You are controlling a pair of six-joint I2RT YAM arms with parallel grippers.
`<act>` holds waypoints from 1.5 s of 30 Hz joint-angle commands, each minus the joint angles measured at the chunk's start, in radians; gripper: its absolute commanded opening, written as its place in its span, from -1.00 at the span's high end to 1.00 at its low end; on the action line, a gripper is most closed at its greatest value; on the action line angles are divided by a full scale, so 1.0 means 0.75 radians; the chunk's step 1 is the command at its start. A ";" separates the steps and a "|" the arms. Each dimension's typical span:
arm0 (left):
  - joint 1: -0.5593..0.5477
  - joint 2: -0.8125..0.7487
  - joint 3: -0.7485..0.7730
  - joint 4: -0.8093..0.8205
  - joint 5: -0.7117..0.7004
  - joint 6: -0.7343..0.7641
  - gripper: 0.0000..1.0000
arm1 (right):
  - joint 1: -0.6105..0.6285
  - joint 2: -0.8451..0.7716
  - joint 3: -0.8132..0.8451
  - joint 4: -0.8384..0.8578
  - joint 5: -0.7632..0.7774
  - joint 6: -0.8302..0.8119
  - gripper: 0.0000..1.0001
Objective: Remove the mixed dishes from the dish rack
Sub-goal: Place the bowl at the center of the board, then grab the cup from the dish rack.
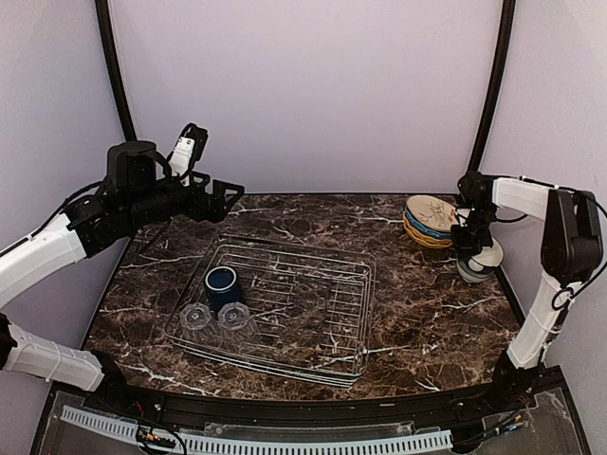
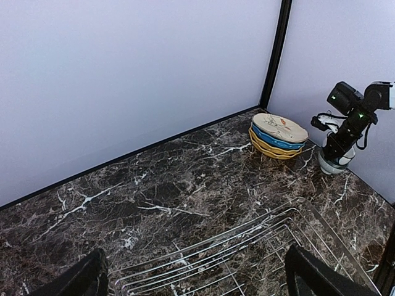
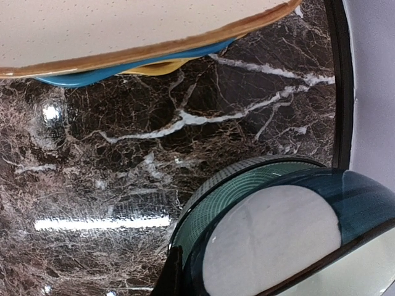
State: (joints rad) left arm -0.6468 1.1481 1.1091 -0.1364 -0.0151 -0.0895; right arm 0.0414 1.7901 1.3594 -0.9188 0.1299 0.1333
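The wire dish rack (image 1: 313, 327) sits mid-table and holds a dark blue mug (image 1: 222, 282) and two clear glasses (image 1: 196, 316) (image 1: 233, 316) at its left end. The plates are stacked (image 1: 429, 220) on the table at the back right, cream one on top. My right gripper (image 1: 471, 248) is low beside that stack, shut on the rim of a teal bowl (image 3: 271, 240), with one finger (image 3: 173, 274) against its outer wall, over a second teal bowl (image 3: 216, 203). My left gripper (image 1: 223, 194) hangs open and empty above the rack's far left corner.
Purple walls close the back and sides, with black posts in the corners. The right wall is close to the bowls (image 2: 333, 163). The plate stack (image 2: 279, 132) stands just left of the right gripper (image 2: 339, 145). The rack's far edge (image 2: 247, 246) lies below the left gripper (image 2: 197, 283).
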 commanded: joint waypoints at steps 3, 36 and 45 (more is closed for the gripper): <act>0.005 0.007 -0.021 0.000 0.017 0.005 -0.98 | 0.001 0.039 0.012 0.037 0.025 0.003 0.92; 0.005 0.044 -0.012 -0.010 0.097 -0.017 -0.98 | 0.100 -0.215 -0.023 0.033 0.016 0.029 -0.25; 0.005 0.176 0.066 -0.130 0.138 -0.036 -0.98 | 0.232 -0.321 -0.088 0.125 -0.077 0.065 -0.43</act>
State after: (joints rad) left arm -0.6468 1.2343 1.1156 -0.1555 0.0566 -0.1001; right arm 0.1669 1.5848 1.3155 -0.8776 0.1162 0.1589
